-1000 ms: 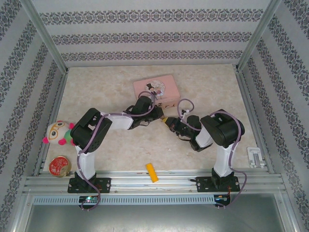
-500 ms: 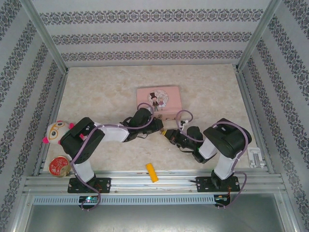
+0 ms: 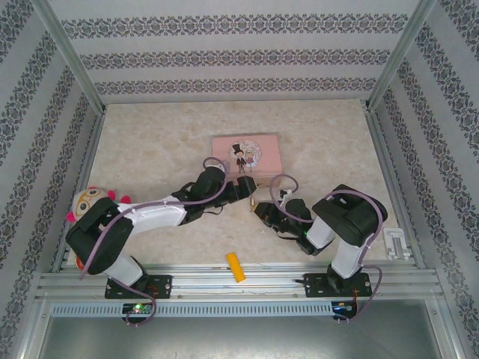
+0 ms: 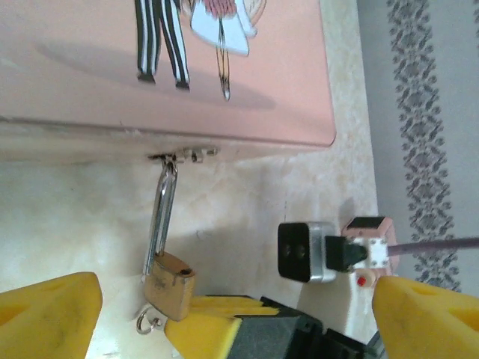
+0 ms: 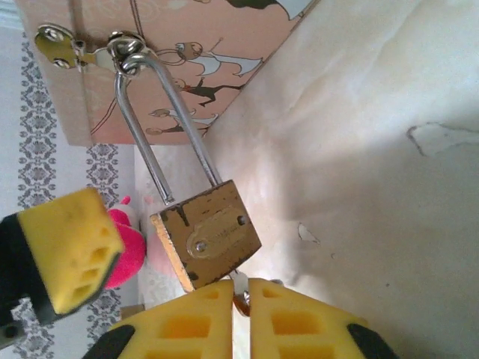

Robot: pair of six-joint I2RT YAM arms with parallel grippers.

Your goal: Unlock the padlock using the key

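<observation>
The right gripper point(image 5: 239, 288) has its yellow pads drawn almost together, with only a thin slit between them. In that slit, right under the padlock point(image 5: 209, 233), sits a sliver of metal that I take for the key point(image 5: 239, 297). From here I cannot tell whether it is actually pinched. The left gripper point(image 4: 238, 299) stands wide, one pad on each side of the lock and touching neither it nor the key.

The padlock hangs just in front of the pink tin point(image 4: 224, 90). Its long silver shackle point(image 5: 168, 127) is threaded through the tin's little hasp point(image 5: 82, 48). I cannot tell if the shackle has sprung.

The lock looks light, hard and smooth. Tethered only by that loop, it would likely swing away under any push. I would clamp the brass body across its two flat faces, low down and clear of the keyhole. The key seems stiff but very thin, so it could easily twist out of soft pads. It probably wants a firm hold on its head.
</observation>
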